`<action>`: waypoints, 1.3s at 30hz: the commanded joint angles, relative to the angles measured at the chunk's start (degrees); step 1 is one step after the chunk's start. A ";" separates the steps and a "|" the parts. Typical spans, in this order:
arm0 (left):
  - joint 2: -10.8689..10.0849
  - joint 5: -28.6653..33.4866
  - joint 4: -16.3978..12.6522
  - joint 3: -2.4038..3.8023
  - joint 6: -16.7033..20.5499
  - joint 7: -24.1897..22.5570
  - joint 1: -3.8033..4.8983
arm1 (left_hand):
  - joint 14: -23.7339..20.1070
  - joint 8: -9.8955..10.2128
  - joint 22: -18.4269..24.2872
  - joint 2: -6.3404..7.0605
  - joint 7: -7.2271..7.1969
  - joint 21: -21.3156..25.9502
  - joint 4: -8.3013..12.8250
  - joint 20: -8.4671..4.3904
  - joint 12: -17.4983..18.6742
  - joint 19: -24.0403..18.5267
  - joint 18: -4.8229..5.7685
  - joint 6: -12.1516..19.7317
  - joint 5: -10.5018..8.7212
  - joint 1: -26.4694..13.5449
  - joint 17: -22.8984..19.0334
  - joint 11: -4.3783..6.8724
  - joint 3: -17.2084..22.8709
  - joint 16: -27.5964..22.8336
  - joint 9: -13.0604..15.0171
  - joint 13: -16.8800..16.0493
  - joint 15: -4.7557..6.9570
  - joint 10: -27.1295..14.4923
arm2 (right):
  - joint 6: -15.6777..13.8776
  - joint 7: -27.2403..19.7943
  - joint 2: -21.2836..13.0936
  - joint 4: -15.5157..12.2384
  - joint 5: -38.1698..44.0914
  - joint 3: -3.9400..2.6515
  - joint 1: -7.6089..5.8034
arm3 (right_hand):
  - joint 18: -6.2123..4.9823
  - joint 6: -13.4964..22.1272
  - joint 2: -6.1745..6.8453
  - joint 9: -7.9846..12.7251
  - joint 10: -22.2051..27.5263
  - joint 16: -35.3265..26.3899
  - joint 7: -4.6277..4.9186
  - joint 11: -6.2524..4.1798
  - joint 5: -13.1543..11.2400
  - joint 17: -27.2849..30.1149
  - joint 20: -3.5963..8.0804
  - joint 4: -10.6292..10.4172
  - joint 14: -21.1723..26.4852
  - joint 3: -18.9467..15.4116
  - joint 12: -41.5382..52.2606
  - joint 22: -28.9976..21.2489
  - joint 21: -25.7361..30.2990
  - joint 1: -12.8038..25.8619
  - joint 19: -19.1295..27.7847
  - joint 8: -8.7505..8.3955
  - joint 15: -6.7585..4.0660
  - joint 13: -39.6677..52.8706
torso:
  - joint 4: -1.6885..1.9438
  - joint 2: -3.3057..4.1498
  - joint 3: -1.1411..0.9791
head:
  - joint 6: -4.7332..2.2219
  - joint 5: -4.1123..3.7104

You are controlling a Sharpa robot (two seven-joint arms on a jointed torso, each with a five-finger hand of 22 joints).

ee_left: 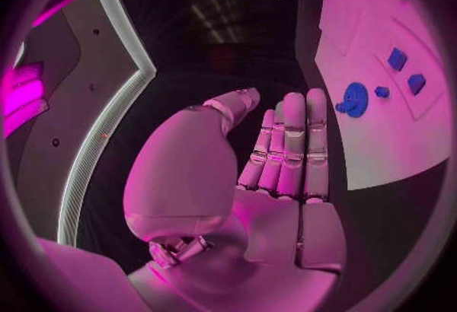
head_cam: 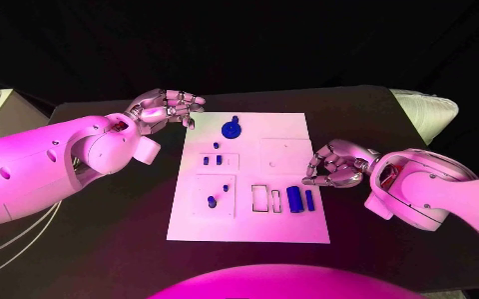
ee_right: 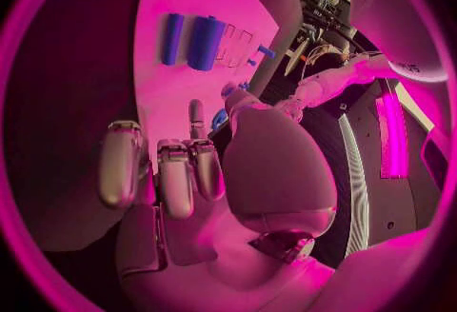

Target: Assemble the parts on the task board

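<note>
Both the left hand (head_cam: 165, 110) and right hand (head_cam: 338, 165) hold nothing, fingers loosely curled beside the task board (head_cam: 284, 230); a careless reach may scatter its loose blue parts (head_cam: 295, 198).

No text, label, brand, number or sign can be read in any of the views. Nothing legible is carried by the white task board (head_cam: 250, 174), and no markings can be made out on its blue parts (head_cam: 295, 198).
</note>
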State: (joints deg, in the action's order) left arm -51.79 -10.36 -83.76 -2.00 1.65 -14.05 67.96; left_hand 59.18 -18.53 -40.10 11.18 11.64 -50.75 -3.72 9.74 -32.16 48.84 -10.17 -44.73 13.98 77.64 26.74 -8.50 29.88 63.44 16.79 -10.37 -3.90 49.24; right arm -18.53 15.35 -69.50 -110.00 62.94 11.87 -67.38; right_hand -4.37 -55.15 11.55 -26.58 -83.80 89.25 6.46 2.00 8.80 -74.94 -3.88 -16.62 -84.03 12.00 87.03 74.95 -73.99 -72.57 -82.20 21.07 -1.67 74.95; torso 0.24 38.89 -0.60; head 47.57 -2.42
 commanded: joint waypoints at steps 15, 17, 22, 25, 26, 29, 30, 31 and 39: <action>0.25 -0.33 -0.18 0.03 -0.82 -0.93 -0.33 | -0.18 -0.40 0.06 -0.19 0.98 0.31 -0.15 0.04 -0.39 0.16 -0.31 0.41 -0.18 0.38 0.06 -0.06 -0.44 0.36 0.03 -0.08 -0.35 -0.27 | -3.46 4.10 1.61 -0.81 12.82 0.46 4.38 | 0.67 -0.06 -1.93 0.24 -2.77 0.57 -0.49 -0.33 1.27 -14.45 -0.07 -0.13 -5.83 -8.07 0.20 2.48 -0.65 1.78 -0.59 0.73 -0.47 10.57 | -0.07 -0.01 -0.08 | 0.44 -0.66; 0.26 -0.32 -0.18 0.03 -0.86 -0.90 -0.36 | -0.18 -0.40 0.06 -0.19 0.98 0.31 -0.15 0.04 -0.39 0.16 -0.31 0.41 -0.18 0.38 0.06 -0.06 -0.44 0.36 0.03 -0.08 -0.35 -0.27 | -4.17 3.98 1.99 -0.85 13.34 0.47 4.52 | 0.71 -0.10 -2.04 0.25 -2.80 0.60 -0.52 -0.34 1.39 -14.55 -0.07 -0.14 -5.86 -8.48 0.21 2.61 -0.78 1.74 -0.66 0.79 -0.49 10.62 | -0.06 0.01 -0.10 | 0.47 -0.63; 0.24 -0.31 -0.13 0.03 -0.93 -0.78 -0.42 | -0.18 -0.40 0.06 -0.19 0.98 0.31 -0.15 0.04 -0.39 0.16 -0.31 0.41 -0.18 0.38 0.06 -0.06 -0.44 0.36 0.03 -0.08 -0.35 -0.27 | -5.35 3.84 2.98 -0.98 14.11 0.48 4.76 | 0.75 -0.16 -2.20 0.26 -2.89 0.66 -0.54 -0.37 1.62 -14.74 -0.05 -0.14 -5.90 -8.88 0.27 2.79 -0.97 1.68 -0.75 0.86 -0.50 10.76 | 0.00 0.14 -0.13 | 0.47 -0.59; 0.21 -0.30 -0.10 0.03 -0.93 -0.72 -0.43 | -0.18 -0.40 0.06 -0.19 0.98 0.31 -0.15 0.04 -0.39 0.16 -0.31 0.41 -0.18 0.38 0.06 -0.06 -0.44 0.36 0.03 -0.08 -0.35 -0.27 | -4.68 4.26 3.53 -0.91 14.36 0.48 4.85 | 0.75 -0.23 -2.31 0.27 -2.95 0.69 -0.57 -0.39 1.85 -14.84 -0.04 -0.16 -5.93 -9.37 0.30 2.83 -0.98 1.71 -0.76 0.93 -0.52 10.85 | 0.01 0.19 -0.10 | 0.56 -0.66; 0.20 -0.30 -0.09 0.03 -0.93 -0.70 -0.44 | -0.18 -0.40 0.06 -0.19 0.98 0.31 -0.15 0.04 -0.39 0.16 -0.31 0.41 -0.18 0.38 0.06 -0.06 -0.44 0.36 0.03 -0.08 -0.35 -0.27 | -3.95 4.61 3.72 -0.83 14.53 0.48 4.87 | 0.74 -0.25 -2.40 0.29 -2.90 0.66 -0.58 -0.41 1.91 -14.76 -0.03 -0.21 -5.91 -9.90 0.24 2.82 -0.92 1.91 -0.74 0.99 -0.52 10.79 | 0.02 0.20 -0.08 | 0.59 -0.69; 0.16 -0.28 -0.14 0.03 -0.88 -0.60 -0.44 | -0.18 -0.40 0.06 -0.19 0.98 0.31 -0.15 0.04 -0.39 0.16 -0.31 0.41 -0.18 0.38 0.06 -0.06 -0.44 0.36 0.03 -0.08 -0.35 -0.27 | -1.90 5.88 4.25 -0.51 15.37 0.48 5.03 | 0.66 -0.19 -3.47 0.36 -2.72 0.60 -0.65 -0.43 4.52 -14.56 0.00 -0.17 -5.86 -12.99 0.01 2.68 -0.51 3.72 -0.55 1.26 -0.56 10.66 | 0.05 0.21 -0.05 | 0.67 -0.66; 0.14 -0.26 -0.18 0.03 -0.86 -0.54 -0.44 | -0.18 -0.40 0.06 -0.19 0.98 0.31 -0.15 0.04 -0.39 0.16 -0.31 0.41 -0.18 0.38 0.06 -0.06 -0.44 0.36 0.03 -0.08 -0.35 -0.27 | -1.61 6.15 4.34 -0.46 15.58 0.48 5.09 | 0.67 -0.28 -4.16 0.36 -2.74 0.62 -0.71 -0.48 5.85 -14.63 0.01 -0.26 -5.88 -14.10 -0.01 2.77 -0.52 4.75 -0.57 1.43 -0.60 10.70 | 0.05 0.20 -0.05 | 0.72 -0.64; 0.12 -0.24 -0.22 0.03 -0.86 -0.48 -0.44 | -0.22 -0.53 0.09 -0.24 0.99 0.36 -0.23 0.05 -0.51 0.14 -0.32 0.49 -0.17 0.32 0.07 -0.07 -0.47 0.39 0.03 -0.09 -0.36 -0.37 | -1.09 6.70 4.52 -0.36 16.00 0.48 5.23 | 0.69 -0.33 -4.64 0.37 -2.81 0.63 -0.72 -0.53 6.70 -14.65 0.03 -0.28 -5.88 -14.89 0.01 2.89 -0.61 5.61 -0.62 1.56 -0.62 10.80 | 0.05 0.19 -0.06 | 0.86 -0.63; 0.04 -0.15 -0.35 0.03 -1.01 -0.12 -0.45 | -0.22 -0.53 0.09 -0.24 0.99 0.36 -0.23 0.05 -0.51 0.14 -0.32 0.49 -0.17 0.32 0.07 -0.07 -0.47 0.39 0.03 -0.09 -0.36 -0.37 | 2.07 10.52 6.15 0.23 19.01 0.47 5.85 | 0.71 -0.68 -4.59 0.33 -2.80 0.68 -0.91 -0.67 6.48 -14.83 0.12 -0.31 -5.92 -17.29 -0.11 3.09 -0.63 6.96 -0.68 2.08 -0.73 10.82 | 0.05 0.11 -0.05 | 0.94 -0.52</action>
State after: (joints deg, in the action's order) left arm -51.76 -10.43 -83.95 -1.99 1.62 -13.96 67.53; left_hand 59.18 -18.73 -40.05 11.18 11.44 -50.75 -3.88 9.74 -32.51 48.84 -10.16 -44.53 13.98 77.64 26.73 -8.50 29.72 63.44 16.79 -10.36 -3.90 49.25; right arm -19.56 22.64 -63.59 -109.87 78.71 12.34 -61.72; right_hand -4.38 -55.81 6.84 -26.27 -83.99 89.70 5.82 1.80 15.60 -74.92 -3.88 -16.95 -84.03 -5.12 87.02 74.91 -74.87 -66.09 -82.59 23.01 -2.07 74.93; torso 0.30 39.04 -0.66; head 48.44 -2.96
